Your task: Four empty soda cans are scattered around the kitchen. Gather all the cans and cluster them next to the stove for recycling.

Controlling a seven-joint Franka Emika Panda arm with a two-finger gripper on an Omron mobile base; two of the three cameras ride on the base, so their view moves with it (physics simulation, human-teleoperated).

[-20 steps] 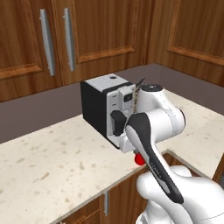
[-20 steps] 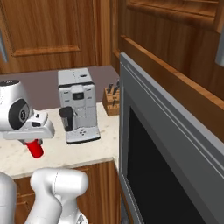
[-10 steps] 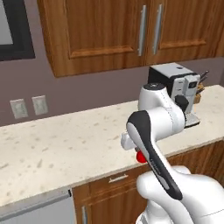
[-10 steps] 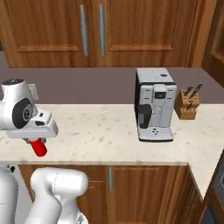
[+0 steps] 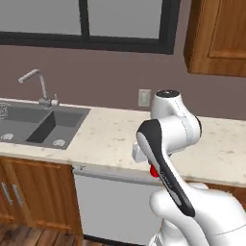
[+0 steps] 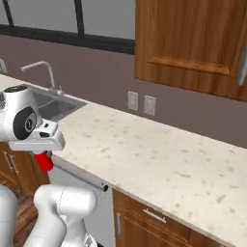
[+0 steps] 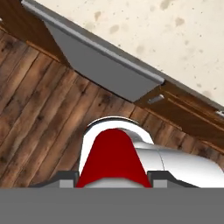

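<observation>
A red soda can (image 7: 113,157) with a silvery end sits between my dark fingertips (image 7: 66,177), and my gripper (image 7: 113,178) is shut on it. In the hand view it hangs over the wooden floor, in front of the counter's edge. From the left base view the can (image 5: 154,171) peeks out under the folded white arm, level with the counter front. The right base view has the same can (image 6: 45,161) below my gripper (image 6: 42,154), at the lower left. The stove is out of view.
A speckled beige counter (image 5: 110,139) runs along the wall, with a grey sink (image 5: 29,126) and faucet (image 5: 36,81) at its left. A steel dishwasher front (image 5: 113,202) stands below. Wall outlets (image 6: 140,102) and a wooden upper cabinet (image 6: 193,38) are at the right.
The whole picture has shifted as the base turned to the left: the coffee machine and knife block have left the views and the sink has come in. The can stays gripped.
</observation>
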